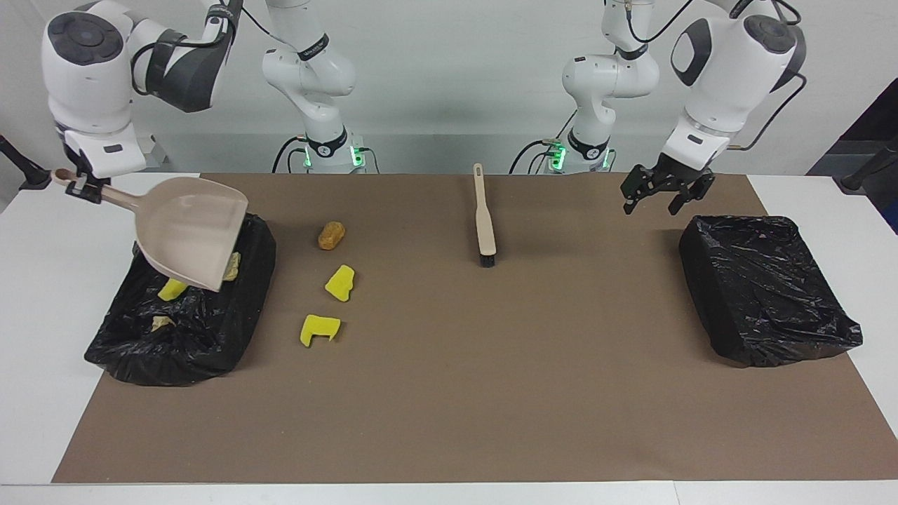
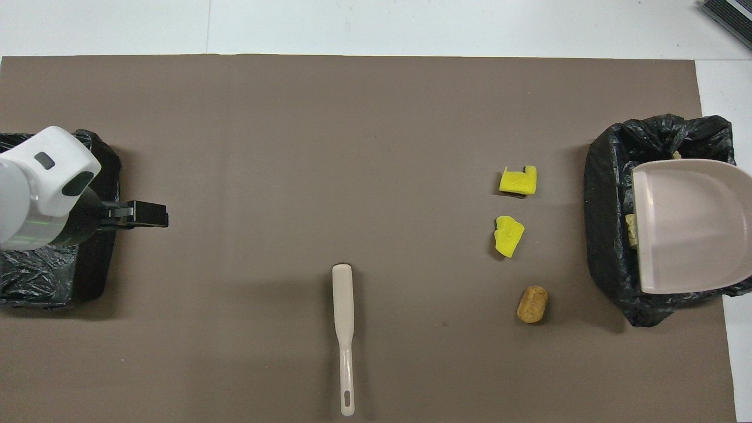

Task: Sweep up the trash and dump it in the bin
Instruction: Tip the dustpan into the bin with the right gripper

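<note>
White jointed arms (image 1: 729, 63), dark grey caps, black cables, green base lights

Dustpan (image 1: 189, 231): plain beige. Brush (image 1: 484, 217): beige handle, black bristles. Sponge chunks (image 1: 340, 283): bright yellow. Bun (image 1: 332, 235): golden-brown. Bins (image 1: 765, 294): glossy black liners. Mat (image 1: 491, 393): flat brown. Tabletop (image 1: 28, 315): white.

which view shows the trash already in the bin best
The facing view: a yellow sponge chunk and paler scraps lie open in the bin under the tilted dustpan. In the overhead view, the dustpan hides nearly all of them.
</note>
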